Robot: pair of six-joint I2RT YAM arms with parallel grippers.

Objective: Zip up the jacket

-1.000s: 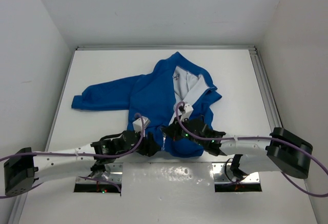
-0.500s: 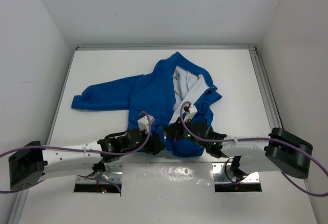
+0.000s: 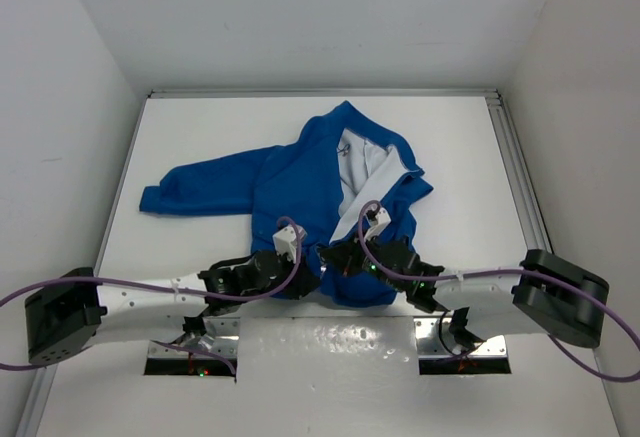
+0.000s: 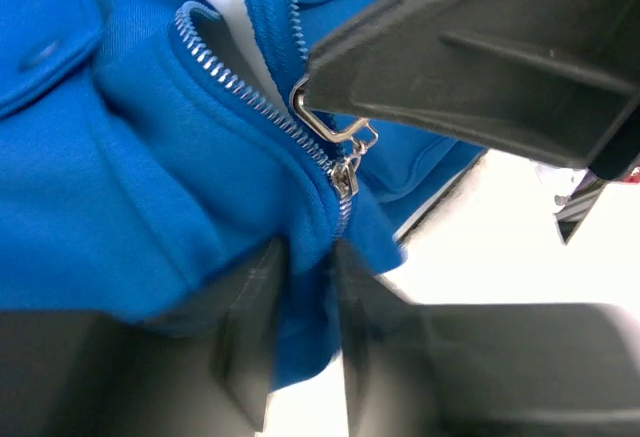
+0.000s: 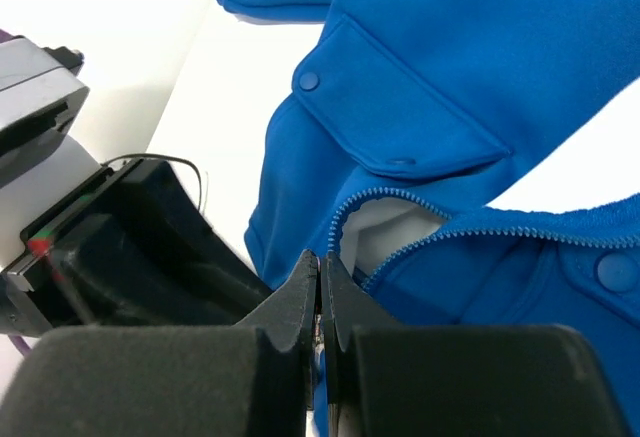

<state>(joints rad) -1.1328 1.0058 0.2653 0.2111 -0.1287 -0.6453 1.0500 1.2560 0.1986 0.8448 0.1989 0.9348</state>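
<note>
1. Placed mid-table (image 3: 200, 127): one jacket (image 3: 300, 187), spread front-up, collar at the far side, hem close to the arm bases.
2. Done so far, judging by the left wrist view: bottom ends of the zipper joined, slider (image 4: 345, 179) seated just above the hem.
3. Left to do: nearly the whole run. Above the slider, zipper teeth (image 4: 240, 87) parted, and white lining (image 3: 365, 162) showing through the open front up to the collar.
4. Left gripper (image 4: 305, 267): narrowed to a slim gap packed with hem fabric just below the slider; reads as a pinch on the jacket, firmness impossible to tell through the blur.
5. Right gripper (image 5: 320, 267): fully closed, tips clamped on the metal zipper pull (image 4: 335, 125), right above the slider.
6. Likely step in hand: anchoring the hem and readying an upward draw of the pull.
7. Counted: one jacket, one zipper, one slider, one pull, two grippers; one sleeve (image 3: 200, 189) laid out to the left, the other not visible; three snaps (image 5: 309, 81) in the right wrist view.
</note>
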